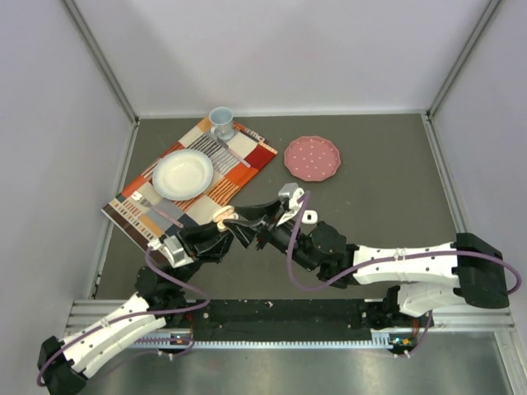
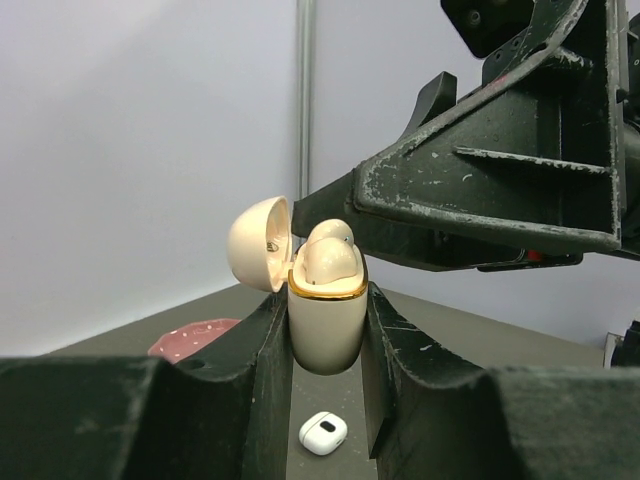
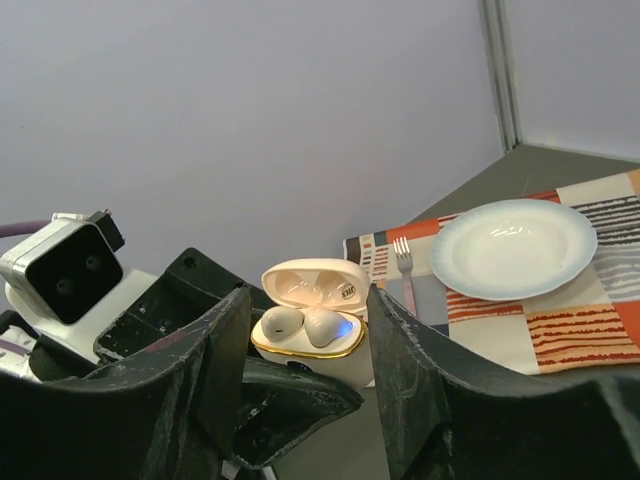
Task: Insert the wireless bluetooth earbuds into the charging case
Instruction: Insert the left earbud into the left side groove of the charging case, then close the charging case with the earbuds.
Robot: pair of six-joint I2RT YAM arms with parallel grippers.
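My left gripper (image 2: 327, 345) is shut on a peach charging case (image 2: 327, 325), held upright above the table with its lid (image 2: 258, 243) flipped open. Two pale peach earbuds (image 3: 283, 321) sit side by side in the case's wells (image 3: 310, 345), and a blue light glows beside one. In the top view the case (image 1: 221, 216) is between the two arms. My right gripper (image 3: 308, 332) is open, its fingers (image 3: 225, 350) standing either side of the case without touching it. It holds nothing.
A small white shut case (image 2: 323, 433) lies on the dark table below, seen as the white case (image 1: 309, 216) in the top view. A striped placemat (image 1: 193, 177) carries a white plate (image 1: 183, 174), a fork (image 3: 404, 262) and a cup (image 1: 221, 123). A pink plate (image 1: 312, 157) lies further back.
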